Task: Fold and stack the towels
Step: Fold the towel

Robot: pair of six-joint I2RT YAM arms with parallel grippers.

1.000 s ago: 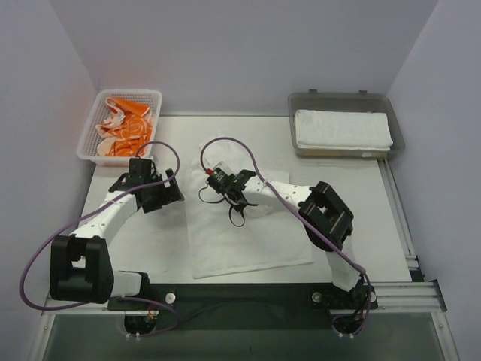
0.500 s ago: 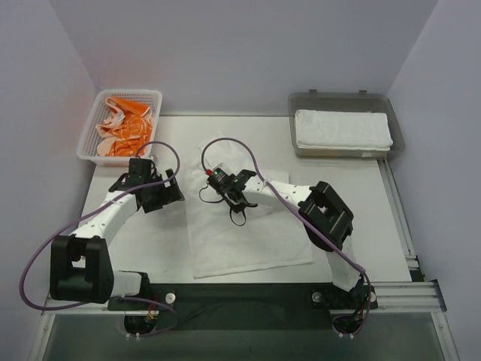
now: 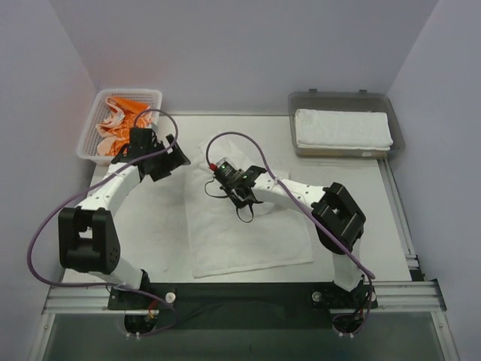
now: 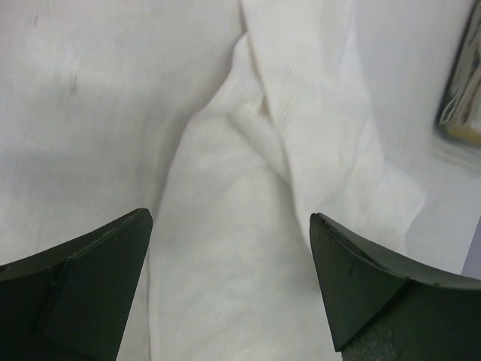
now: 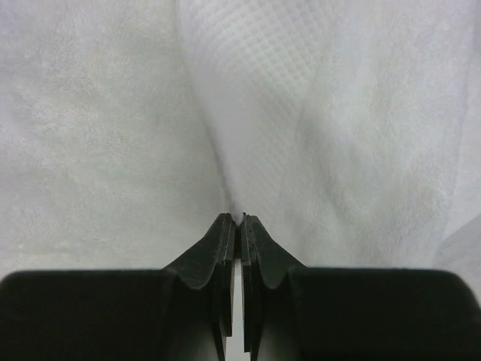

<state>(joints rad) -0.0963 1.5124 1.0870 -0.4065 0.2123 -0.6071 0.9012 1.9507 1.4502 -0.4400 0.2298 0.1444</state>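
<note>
While R gripper (image 5: 239,219) is pinched shut on a ridge of the towel (image 3: 252,241), spread on the surface (image 3: 353,195) w/ long axis near-far, L gripper (image 4: 230,216) gapes wide, empty, over its far-left corner.

Left gripper (image 4: 229,219) jaws spread wide; right gripper (image 5: 239,219) jaws pressed together
</note>
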